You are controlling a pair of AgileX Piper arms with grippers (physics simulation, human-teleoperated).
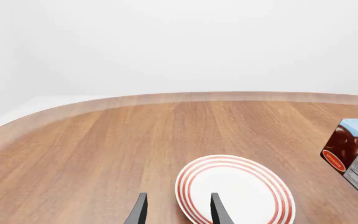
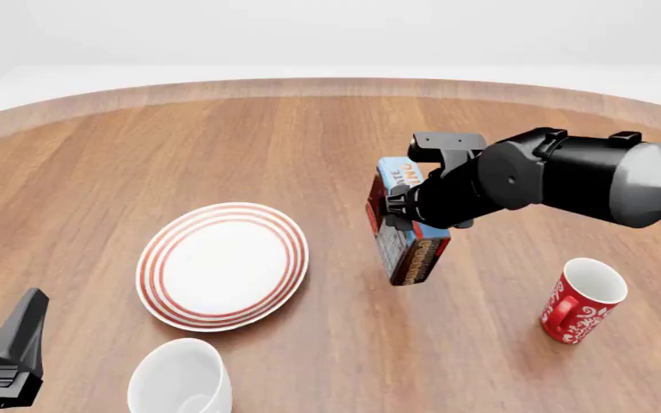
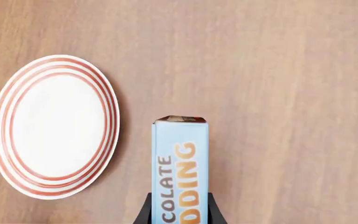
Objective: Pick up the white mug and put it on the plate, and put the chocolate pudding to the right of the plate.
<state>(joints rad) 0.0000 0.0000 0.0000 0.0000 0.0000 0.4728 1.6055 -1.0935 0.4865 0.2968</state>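
Right now the right gripper (image 2: pixel 405 225) holds the chocolate pudding (image 2: pixel 405 228), its two dark fingers (image 3: pixel 143 213) squeezed onto the sides of the carton. The box hangs in the air, above the wooden table (image 2: pixel 307 138). It is on the right side of the plate (image 2: pixel 223 265), near it but not touching. In the right wrist view the light-blue face with orange letters points up at the camera, and bare wood lies below and beside the box.

So the step in hand looks like the pudding one: the box is lifted and seems nearly over its spot. I think the next move is to bring it down slowly, keep it off the plate's red rings, and let go only when it sits flat.

The left gripper (image 1: pixel 177 210) is low at the near edge of the table. Its fingers are spread apart with nothing between them. The white mug (image 2: pixel 182 377) stands close by it, just in front of the plate, not on it yet. That job is not yet done.

The pudding is a small cardboard box with flat sides and sharp corners. The plate is round, smooth and shiny. The white mug is shiny and round too. A red mug (image 2: pixel 581 301) with white swirls stands upright, far off to the right.
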